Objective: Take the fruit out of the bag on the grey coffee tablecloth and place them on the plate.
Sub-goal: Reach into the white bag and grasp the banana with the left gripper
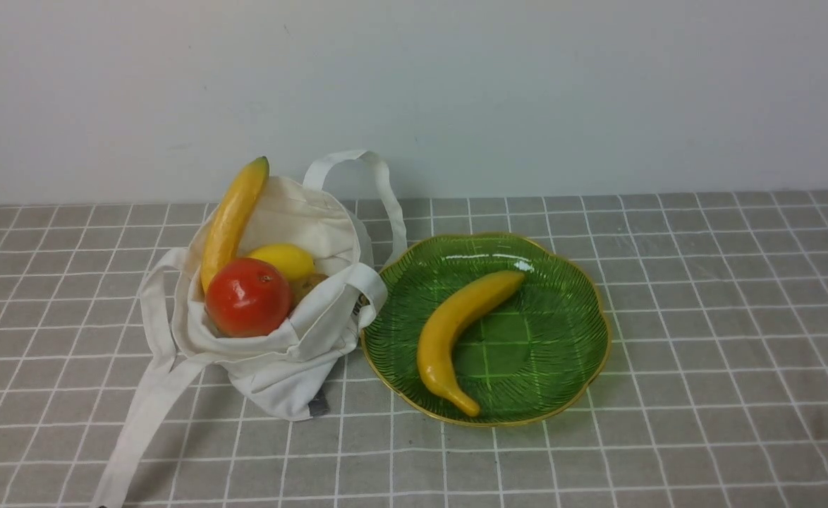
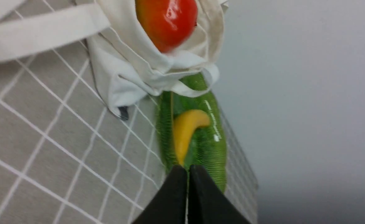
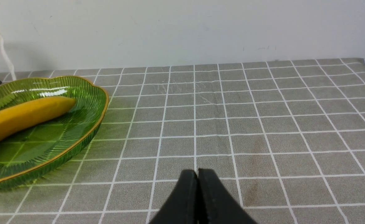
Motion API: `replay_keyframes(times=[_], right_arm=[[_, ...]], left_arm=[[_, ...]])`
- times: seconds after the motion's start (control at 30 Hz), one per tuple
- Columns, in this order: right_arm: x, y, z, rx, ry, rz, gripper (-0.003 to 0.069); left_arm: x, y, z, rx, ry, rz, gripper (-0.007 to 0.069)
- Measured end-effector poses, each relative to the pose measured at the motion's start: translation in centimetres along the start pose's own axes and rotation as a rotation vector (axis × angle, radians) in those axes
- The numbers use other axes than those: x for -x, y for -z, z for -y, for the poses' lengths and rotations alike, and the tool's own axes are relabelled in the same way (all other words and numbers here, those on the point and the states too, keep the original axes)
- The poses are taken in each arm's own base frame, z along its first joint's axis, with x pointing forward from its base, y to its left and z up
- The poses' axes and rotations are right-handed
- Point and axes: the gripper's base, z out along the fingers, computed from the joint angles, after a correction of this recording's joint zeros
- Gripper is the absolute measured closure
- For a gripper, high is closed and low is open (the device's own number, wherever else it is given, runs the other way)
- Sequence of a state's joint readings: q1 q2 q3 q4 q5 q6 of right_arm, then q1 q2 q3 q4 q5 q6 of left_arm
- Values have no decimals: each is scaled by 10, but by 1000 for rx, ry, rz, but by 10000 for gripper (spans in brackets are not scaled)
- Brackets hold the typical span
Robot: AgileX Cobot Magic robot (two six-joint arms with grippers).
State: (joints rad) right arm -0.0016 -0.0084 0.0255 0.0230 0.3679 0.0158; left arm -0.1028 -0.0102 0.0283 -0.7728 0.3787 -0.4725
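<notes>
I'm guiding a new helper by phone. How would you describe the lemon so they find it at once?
On the grey checked tablecloth, left of the green plate, stands an off-white tote bag. In its open mouth, the lemon sits behind the red-orange round fruit and beside the leaning banana. It is the only short, oval, plain yellow fruit there.

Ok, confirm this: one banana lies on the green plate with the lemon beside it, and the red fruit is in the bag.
Not quite. The lemon is not on the plate; it sits in the bag, behind the red fruit, as the front view shows. The banana lies alone on the plate, and the red fruit is in the bag as you said.
</notes>
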Motion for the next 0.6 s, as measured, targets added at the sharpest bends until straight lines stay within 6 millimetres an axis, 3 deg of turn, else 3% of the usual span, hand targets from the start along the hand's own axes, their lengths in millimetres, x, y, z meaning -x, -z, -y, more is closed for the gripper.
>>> replay_keyframes(times=[0.2, 0.4, 0.47, 0.6], right_arm=[[0, 0, 0, 0, 0, 0, 674], [0, 0, 0, 0, 0, 0, 674], [0, 0, 0, 0, 0, 0, 674], [0, 0, 0, 0, 0, 0, 674]], left_arm=[[3, 1, 6, -44, 2, 27, 632], [13, 19, 67, -117, -335, -17, 632], [19, 12, 83, -38, -431, -87, 632], [23, -10, 88, 182, -540, -330, 632]])
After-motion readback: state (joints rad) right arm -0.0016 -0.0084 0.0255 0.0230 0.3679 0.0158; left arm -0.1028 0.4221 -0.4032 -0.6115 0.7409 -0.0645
